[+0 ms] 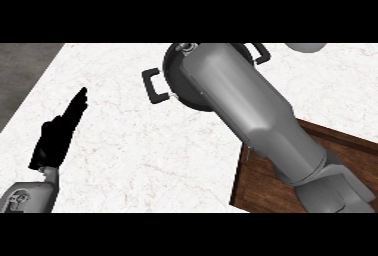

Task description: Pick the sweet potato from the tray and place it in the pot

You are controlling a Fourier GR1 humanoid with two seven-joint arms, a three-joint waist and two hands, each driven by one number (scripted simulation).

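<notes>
Fingers [77,102] of left hand [53,142] straight, together, resting at counter's left. Sweet potato unseen; place impossible to tell. Right hand out of view past top edge, right forearm [244,105] stretched over one pot [173,80] with two black handles [153,86]. One wooden tray [258,190] lower right, on one white counter [148,150].

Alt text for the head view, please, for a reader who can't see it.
The robot's right forearm stretches from a wooden tray at lower right over a black-handled pot at the top of a white counter, hiding the pot's inside, with the hand out of view past the top edge. The left hand rests open at the left; no sweet potato shows.
</notes>
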